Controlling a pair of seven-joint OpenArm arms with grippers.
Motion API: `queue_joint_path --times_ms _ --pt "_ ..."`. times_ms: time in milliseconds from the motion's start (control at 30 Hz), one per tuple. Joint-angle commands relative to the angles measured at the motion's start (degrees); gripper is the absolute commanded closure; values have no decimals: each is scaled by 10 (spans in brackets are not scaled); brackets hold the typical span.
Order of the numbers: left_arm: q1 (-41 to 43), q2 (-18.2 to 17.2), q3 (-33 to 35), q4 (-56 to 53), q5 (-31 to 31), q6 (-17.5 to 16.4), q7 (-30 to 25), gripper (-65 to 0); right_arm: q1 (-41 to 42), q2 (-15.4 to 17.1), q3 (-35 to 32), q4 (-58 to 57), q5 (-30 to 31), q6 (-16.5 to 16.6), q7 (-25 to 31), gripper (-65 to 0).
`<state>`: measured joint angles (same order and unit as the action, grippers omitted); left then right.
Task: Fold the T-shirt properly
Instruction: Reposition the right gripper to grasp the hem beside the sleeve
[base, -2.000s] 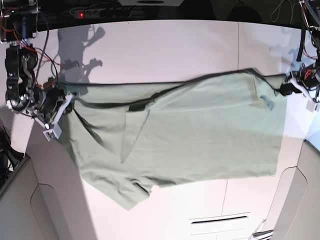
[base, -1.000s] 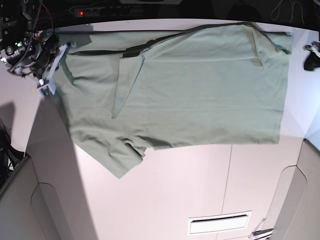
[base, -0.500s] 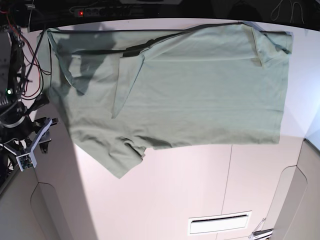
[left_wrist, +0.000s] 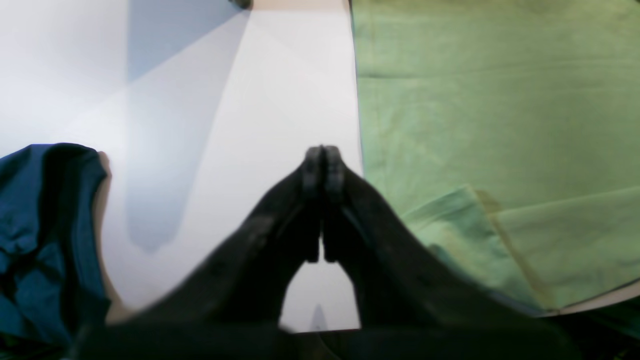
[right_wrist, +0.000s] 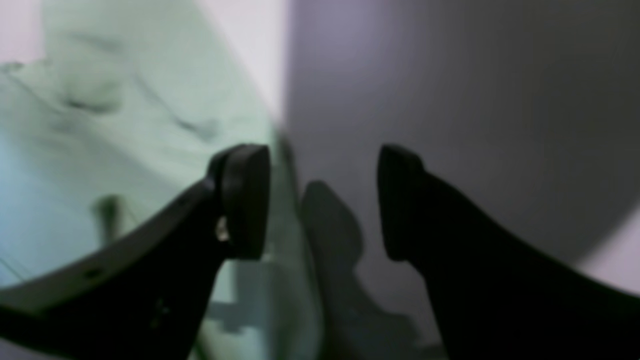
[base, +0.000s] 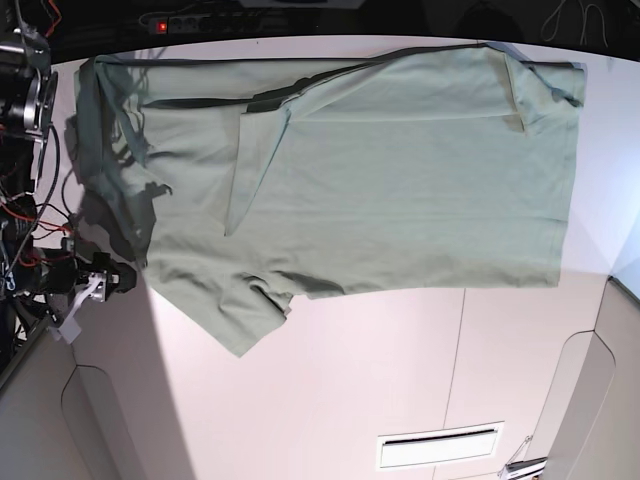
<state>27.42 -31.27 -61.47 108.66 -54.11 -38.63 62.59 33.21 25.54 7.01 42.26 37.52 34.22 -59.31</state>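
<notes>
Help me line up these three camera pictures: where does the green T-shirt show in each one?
Base: the T-shirt spreads across the upper middle of the table.
Left wrist: it fills the right side, beside the shut left gripper.
Right wrist: blurred, at left, behind the open right gripper.
Shared landmark: the shirt's edge against the white table.

Item count, all views

One T-shirt (base: 380, 170) on one tabletop (base: 350, 390); one dark blue cloth (left_wrist: 45, 240) at the left edge of the left wrist view; two tools: left tool (left_wrist: 324, 160), right tool (right_wrist: 320, 200).
</notes>
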Motion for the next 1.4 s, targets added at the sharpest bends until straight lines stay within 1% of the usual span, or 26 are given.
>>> queue_joint_path --times_ms 0,67,200,333,533,567,600,633,667,700,800,833,900,967,1033,1067,1167,1233,1300,1367 --pt "1 -13 -6 7 -6 -2 -11 0 16 8 2 3 24 3 1 -334" --pt "1 -13 -6 7 -7 -2 -11 0 12 2 1 3 37 3 -7 -334" --pt "1 -13 -6 7 -10 -2 -11 0 12 -23 0 3 34 3 -27 -334" --pt "1 -13 -6 7 -10 -2 -10 0 12 -44 0 3 11 2 -27 -333" --pt "1 -13 -6 7 -10 -2 -10 0 12 -44 0 3 -1 1 -26 -331" --pt "1 -13 -6 7 -10 -2 -10 0 12 -44 0 4 -1 1 -26 -312" --pt "1 -13 -6 7 -10 -2 -10 0 12 -44 0 4 -1 1 -26 -265" --pt "1 -13 -6 7 -10 -2 -11 0 12 -44 0 4 -1 1 -26 -185" --pt "1 -13 -5 7 -9 -2 -11 0 12 -44 0 4 -1 1 -26 -73" --pt "1 -13 -4 6 -9 -2 -11 -25 12 -44 0 4 0 0 -26 0" --pt "0 -13 5 1 -8 -2 -28 -187 12 -45 0 4 0 -2 -24 0" --pt "0 -13 12 -1 -3 -2 -42 -219 12 -44 0 4 0 -2 -23 0" --pt "-2 -13 35 -8 23 -1 -80 -235 12 -45 0 4 0 -2 -24 0" --pt "-24 -13 69 -26 66 18 -113 -236 12 -45 0 4 0 -2 -24 0" --pt "-64 -14 108 -59 101 52 -135 -237 12 -45 0 4 0 -2 -24 0" --pt "-88 -17 130 -81 115 62 -140 -237 12 -45 0 4 0 -2 -24 0" --pt "-172 -31 196 -167 138 68 -140 -244 12 -45 0 4 0 -2 -24 0" --pt "-231 -44 238 -234 150 67 -139 -278 12 -44 0 4 0 -2 -24 0" --pt "-290 -57 274 -300 168 68 -146 -328 12 -45 0 4 0 -2 -24 0" --pt "-347 -67 304 -360 184 75 -156 -345 12 -44 0 4 0 -2 -24 0"
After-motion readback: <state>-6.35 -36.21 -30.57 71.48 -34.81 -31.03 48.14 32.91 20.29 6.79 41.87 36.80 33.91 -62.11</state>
